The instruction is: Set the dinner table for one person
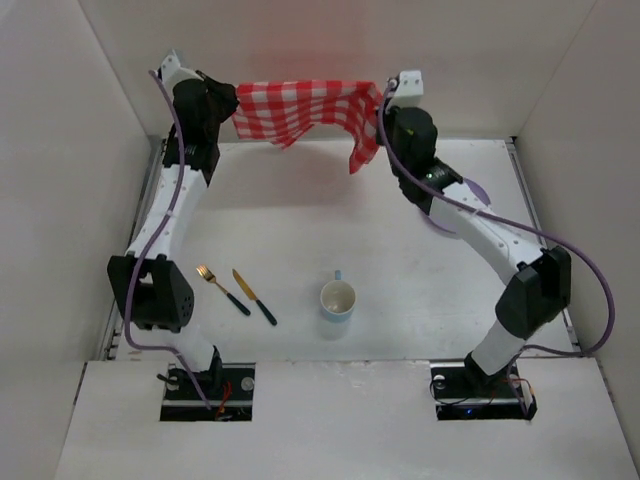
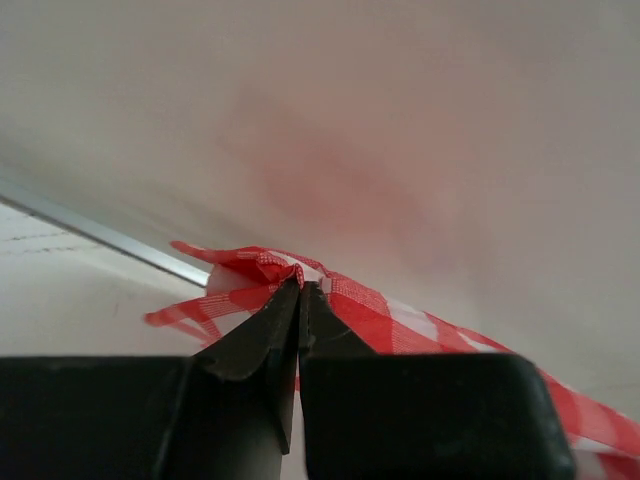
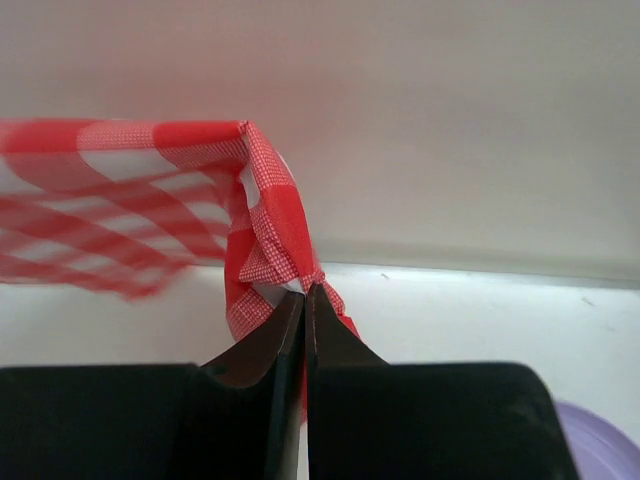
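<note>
Checked cloth [image 1: 300, 112] aloft at bench [image 1: 300, 220] far edge.
Wrist views: left end effector [image 2: 300, 285], right end effector [image 3: 305, 288] clamped on corners; fork [image 1: 208, 274], knife [image 1: 243, 283], mug [image 1: 337, 299] only in top view.

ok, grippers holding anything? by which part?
Both hold the checked cloth: left gripper pinches its left end, right gripper its right end; it hangs stretched between them.

Dinner table [image 1: 300, 210]: fork [image 1: 224, 291], knife [image 1: 255, 298], mug [image 1: 337, 300], purple plate [image 1: 480, 192] rt side.
</note>
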Controlling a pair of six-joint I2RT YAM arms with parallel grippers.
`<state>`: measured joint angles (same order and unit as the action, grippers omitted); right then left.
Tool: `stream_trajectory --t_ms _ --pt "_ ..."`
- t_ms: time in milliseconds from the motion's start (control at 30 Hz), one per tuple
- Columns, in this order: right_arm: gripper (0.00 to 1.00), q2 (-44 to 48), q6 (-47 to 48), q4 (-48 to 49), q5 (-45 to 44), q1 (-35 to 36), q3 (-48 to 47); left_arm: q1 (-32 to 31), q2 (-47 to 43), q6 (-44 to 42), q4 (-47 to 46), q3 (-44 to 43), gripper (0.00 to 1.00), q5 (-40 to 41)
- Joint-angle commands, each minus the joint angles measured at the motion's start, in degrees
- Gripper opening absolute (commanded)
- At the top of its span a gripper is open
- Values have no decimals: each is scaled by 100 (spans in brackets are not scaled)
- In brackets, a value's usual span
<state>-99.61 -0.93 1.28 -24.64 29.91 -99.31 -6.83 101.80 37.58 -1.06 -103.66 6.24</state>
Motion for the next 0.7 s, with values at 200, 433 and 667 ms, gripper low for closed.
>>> stream_trajectory --t_ms 200,433,667 --pt "8 951 1095 2780 -796 932 4610 -260 -1442 652 -3924 5324 1 394" --pt "21 2190 1139 2747 -1455 2004 5719 -604 -2786 847 -4412 7524 4 1089" --pt "66 2736 192 1789 -1658 2681 6195 -877 -4175 768 -3990 8572 20 1476"
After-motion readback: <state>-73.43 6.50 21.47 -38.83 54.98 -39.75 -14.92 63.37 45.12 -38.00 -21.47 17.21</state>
